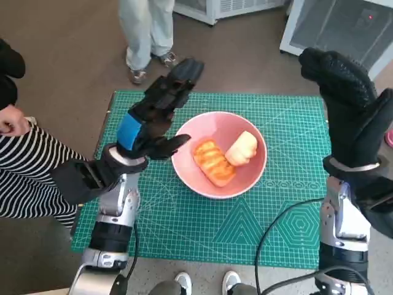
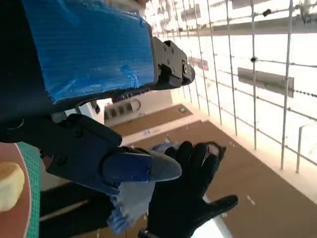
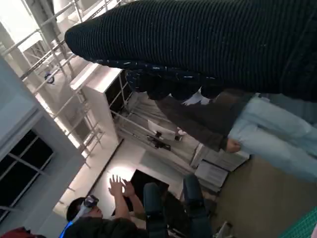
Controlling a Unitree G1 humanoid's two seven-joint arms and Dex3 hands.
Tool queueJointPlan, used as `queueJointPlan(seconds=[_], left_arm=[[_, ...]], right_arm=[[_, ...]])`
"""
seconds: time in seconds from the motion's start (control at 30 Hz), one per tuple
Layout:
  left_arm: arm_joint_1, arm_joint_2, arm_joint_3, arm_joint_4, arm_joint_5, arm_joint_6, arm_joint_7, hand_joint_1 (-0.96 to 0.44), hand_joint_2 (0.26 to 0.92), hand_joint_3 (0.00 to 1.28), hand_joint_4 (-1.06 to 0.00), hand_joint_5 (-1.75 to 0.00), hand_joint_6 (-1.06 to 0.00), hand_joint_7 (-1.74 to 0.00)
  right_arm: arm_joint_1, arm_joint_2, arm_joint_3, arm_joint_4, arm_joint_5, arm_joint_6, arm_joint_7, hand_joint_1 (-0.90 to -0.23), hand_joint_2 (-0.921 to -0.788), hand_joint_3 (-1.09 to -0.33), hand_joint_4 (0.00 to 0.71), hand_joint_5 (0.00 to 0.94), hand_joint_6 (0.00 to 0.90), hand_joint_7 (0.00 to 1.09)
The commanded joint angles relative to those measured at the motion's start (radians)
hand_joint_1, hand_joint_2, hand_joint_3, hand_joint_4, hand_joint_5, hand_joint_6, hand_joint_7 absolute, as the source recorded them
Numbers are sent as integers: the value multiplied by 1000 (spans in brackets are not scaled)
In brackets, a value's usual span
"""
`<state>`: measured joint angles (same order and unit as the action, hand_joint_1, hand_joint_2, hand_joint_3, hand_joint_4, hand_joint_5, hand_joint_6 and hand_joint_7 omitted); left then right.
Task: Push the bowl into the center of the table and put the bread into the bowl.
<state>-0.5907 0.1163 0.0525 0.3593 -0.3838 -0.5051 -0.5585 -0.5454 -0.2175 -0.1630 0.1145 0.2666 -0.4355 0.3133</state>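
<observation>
Pink bowl (image 1: 219,155) sat near the middle of the green-matted surface (image 1: 184,227); two bread pieces (image 1: 214,161) lay inside. Both steps judged done. Left hand (image 1: 152,112) was raised well above the rim, fingers (image 1: 178,83) spread, grasping nothing. Right hand (image 1: 344,92) was raised well clear, fingers released, empty. Next: withdraw the arms without nudging the bowl

A lab or test room: a green cutting mat (image 1: 264,209) covers the bench, white cabinets (image 1: 344,24) stand behind, and a person wearing a headset (image 3: 86,206) raises both hands.
</observation>
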Motion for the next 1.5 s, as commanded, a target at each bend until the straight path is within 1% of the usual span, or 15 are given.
queueJointPlan(seconds=[0.03,0.3,0.47,0.6,0.67,0.8,0.93,1.1,1.4,1.5], left_arm=[[14,-7,4,-30,33,-20,13,-669,921,329,-65,-2,-221,-16],[11,-17,20,-9,35,-56,15,-675,921,326,-52,0,-205,-16],[7,-35,32,12,14,-73,8,-674,921,333,-40,0,-187,-10],[3,-36,40,26,7,-80,-5,-672,921,339,-25,0,-175,-6],[2,-32,43,30,7,-80,-14,-672,921,339,-19,0,-150,-3],[1,-28,48,38,18,-83,-21,-681,921,347,-16,-2,-110,0],[-4,-28,52,50,26,-94,-22,-687,921,360,-20,-6,-98,0],[-13,-32,54,69,22,-102,-28,-684,921,370,-21,-7,-92,0],[-29,-30,59,95,36,-115,-17,-681,914,380,-24,-11,-87,-2],[-36,-31,62,107,41,-122,-14,-683,909,387,-23,-13,-85,-2]], right_arm=[[17,9,7,22,-18,0,-4,-714,-921,-671,186,2,114,459],[31,6,16,25,-26,-2,-5,-710,-921,-662,191,4,120,466],[32,1,18,38,-42,-13,-4,-704,-921,-664,191,4,108,462],[29,-1,16,62,-58,-34,-2,-688,-921,-688,187,1,83,454],[28,-1,16,74,-63,-45,-1,-682,-921,-697,182,0,76,452],[25,-1,18,94,-71,-61,-2,-671,-921,-714,176,0,65,452],[18,-1,16,114,-77,-74,-1,-668,-921,-720,175,0,62,454],[12,-1,15,131,-78,-84,0,-673,-921,-723,174,0,61,459],[8,2,18,152,-63,-95,11,-673,-921,-725,175,0,62,467],[6,2,19,157,-59,-96,17,-682,-921,-723,174,0,63,470]])
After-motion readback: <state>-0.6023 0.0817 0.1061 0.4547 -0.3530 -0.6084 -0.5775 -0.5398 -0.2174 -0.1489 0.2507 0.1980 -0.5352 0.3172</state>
